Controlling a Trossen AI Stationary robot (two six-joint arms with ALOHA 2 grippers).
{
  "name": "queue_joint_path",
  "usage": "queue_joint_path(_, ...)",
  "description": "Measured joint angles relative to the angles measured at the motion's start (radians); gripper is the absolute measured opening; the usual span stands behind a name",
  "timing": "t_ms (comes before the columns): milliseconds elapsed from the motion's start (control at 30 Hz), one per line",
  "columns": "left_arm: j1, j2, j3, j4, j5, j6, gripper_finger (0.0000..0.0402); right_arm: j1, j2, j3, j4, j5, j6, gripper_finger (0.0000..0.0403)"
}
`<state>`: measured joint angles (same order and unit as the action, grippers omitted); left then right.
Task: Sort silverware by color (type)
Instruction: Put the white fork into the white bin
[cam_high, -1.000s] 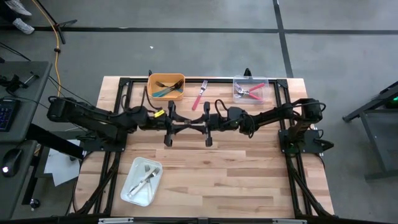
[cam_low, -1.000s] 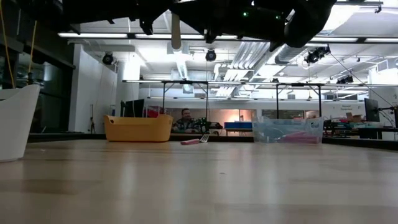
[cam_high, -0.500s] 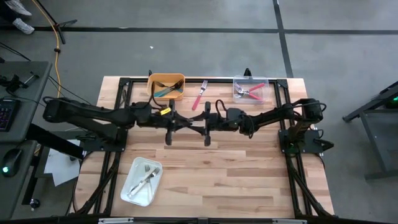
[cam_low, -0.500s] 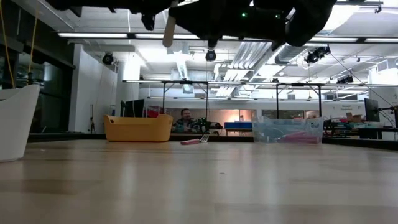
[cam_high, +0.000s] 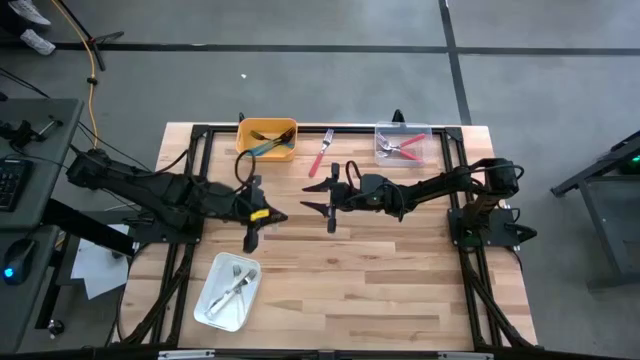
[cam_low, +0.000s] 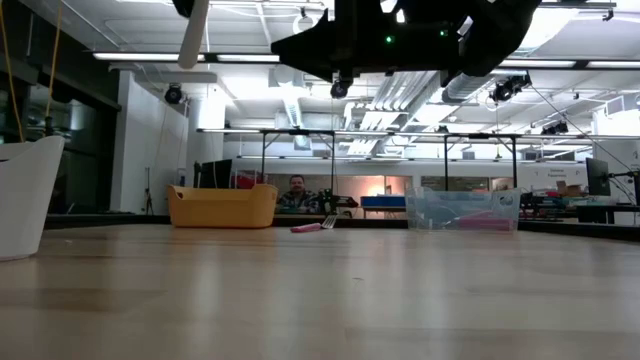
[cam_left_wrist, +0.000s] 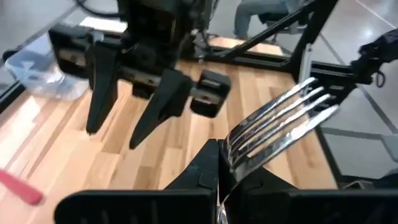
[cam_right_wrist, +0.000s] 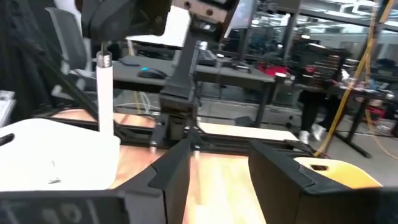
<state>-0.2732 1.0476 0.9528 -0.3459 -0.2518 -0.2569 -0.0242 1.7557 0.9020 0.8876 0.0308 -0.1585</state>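
**A:** What sits closest to the front edge of the tabletop (cam_high: 400, 290)?

**B:** A white tray (cam_high: 212, 312), near the front left corner. It holds white-handled forks (cam_high: 232, 289) lying loosely together. In the low view the tray is the pale wall at the left edge.

**A:** And the arms?

**B:** Both hang over the middle of the tabletop, raised clear of the wood, facing each other with a gap between them. The left fingers (cam_left_wrist: 200, 173) are pressed together on a white-handled fork (cam_left_wrist: 280, 121), pinching it just below the metal head. The tines point out past the fingertips, and the white handle hangs down on the other side, as the low view shows near its top edge.

**A:** The right arm?

**B:** The right fingers (cam_left_wrist: 101, 81) stand spread apart with nothing between them. They are a little farther back than the left ones, toward the right of centre.

**A:** What lies beyond them?

**B:** Three things along the back edge. An orange bin (cam_high: 287, 128) at back left holds teal-handled forks (cam_high: 262, 147). To its right a pink-handled fork (cam_high: 321, 152) lies alone on the wood, tines toward the back edge. Farther right a clear container (cam_high: 427, 131) holds more pink-handled forks (cam_high: 403, 146).

**A:** Anything past the tabletop?

**B:** In the low view, a person (cam_low: 297, 190) is seated in the room behind.
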Motion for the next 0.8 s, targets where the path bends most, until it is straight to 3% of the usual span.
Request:
queue_joint_path(233,-0.105,-0.001,0.024,-0.008,-0.121,0.002,0.0003,0.000,0.000,0.000,0.001,-0.005,0.000,0.0138)
queue_joint_path(467,-0.180,-0.005,0.086,-0.201,-0.135,-0.122,0.0002,-0.005,0.000,0.000,-0.015,-0.009,0.000,0.0138)
queue_joint_path(800,-0.303,-0.003,0.152,-0.441,0.070,-0.543,0.0001,-0.016,0.000,0.000,-0.035,-0.010,0.003,0.0138)
